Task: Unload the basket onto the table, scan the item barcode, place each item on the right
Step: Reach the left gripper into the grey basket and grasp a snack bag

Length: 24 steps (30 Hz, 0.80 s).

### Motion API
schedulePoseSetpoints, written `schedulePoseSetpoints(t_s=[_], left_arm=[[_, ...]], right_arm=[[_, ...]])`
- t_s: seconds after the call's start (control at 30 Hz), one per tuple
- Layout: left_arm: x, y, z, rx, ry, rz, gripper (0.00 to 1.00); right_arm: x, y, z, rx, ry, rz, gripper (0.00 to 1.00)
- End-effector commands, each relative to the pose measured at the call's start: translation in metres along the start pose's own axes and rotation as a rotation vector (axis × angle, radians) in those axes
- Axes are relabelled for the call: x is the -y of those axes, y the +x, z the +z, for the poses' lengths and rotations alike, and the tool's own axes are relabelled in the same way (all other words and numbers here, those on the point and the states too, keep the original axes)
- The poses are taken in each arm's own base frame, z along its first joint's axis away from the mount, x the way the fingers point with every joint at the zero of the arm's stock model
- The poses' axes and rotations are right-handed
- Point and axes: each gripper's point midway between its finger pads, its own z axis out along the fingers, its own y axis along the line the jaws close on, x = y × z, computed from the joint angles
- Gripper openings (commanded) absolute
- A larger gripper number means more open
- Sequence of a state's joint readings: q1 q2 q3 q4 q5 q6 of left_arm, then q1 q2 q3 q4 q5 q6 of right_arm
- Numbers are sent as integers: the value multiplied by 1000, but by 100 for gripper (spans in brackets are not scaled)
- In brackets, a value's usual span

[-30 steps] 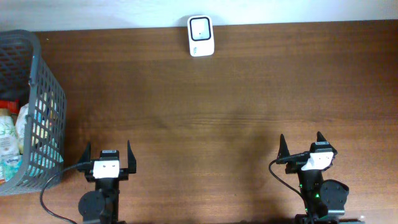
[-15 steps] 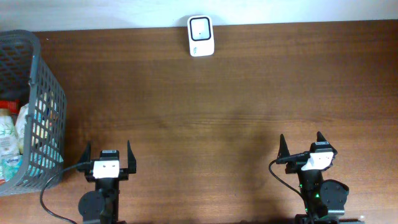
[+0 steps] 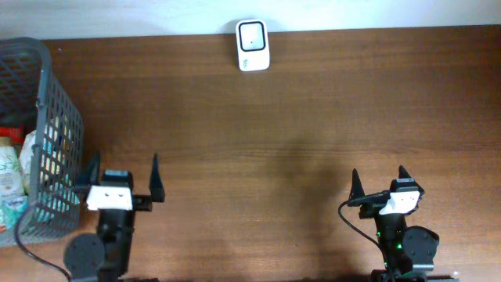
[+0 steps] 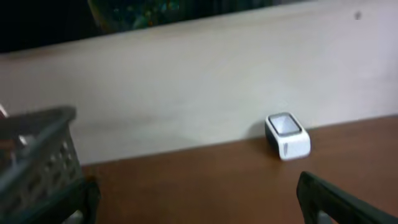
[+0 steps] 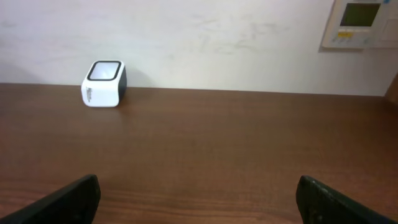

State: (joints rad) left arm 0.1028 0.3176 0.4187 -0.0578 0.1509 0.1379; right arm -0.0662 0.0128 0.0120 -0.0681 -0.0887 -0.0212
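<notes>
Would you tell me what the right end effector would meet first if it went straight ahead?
Likely nothing on the table: the right end effector looks free up to the wall, the scanner well left of it.

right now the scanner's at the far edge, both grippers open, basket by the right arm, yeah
No: the overhead view shows the basket by the left gripper, not the right gripper. Scanner at the far edge, both open: correct.

- this is looking like a mock shop checkout, set up indoors.
- a white barcode scanner (image 3: pixel 253 45) is sitting on a wooden table (image 3: pixel 313 117) against a plain wall (image 5: pixel 217 37).
- a grey basket (image 3: pixel 63 125) is holding packaged goods (image 3: pixel 8 168).
- a control panel (image 5: pixel 359 22) is hanging on that wall.
</notes>
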Motion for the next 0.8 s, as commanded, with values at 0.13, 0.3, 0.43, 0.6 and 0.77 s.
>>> schedulePoseSetpoints(t_s=[0.13, 0.3, 0.43, 0.6, 0.77], left_arm=[[1, -88, 52, -7, 121, -15, 99], [6, -110, 120, -297, 271, -99, 99], [8, -92, 149, -550, 324, -175, 99], [-27, -75, 159, -601, 124, -191, 99], [-179, -53, 118, -606, -428, -428, 99]], right_arm=[[0, 3, 0, -4, -2, 11, 99], [0, 3, 0, -4, -2, 11, 99], [0, 3, 0, -4, -2, 11, 99], [0, 3, 0, -4, -2, 11, 99], [0, 3, 0, -4, -2, 11, 99]])
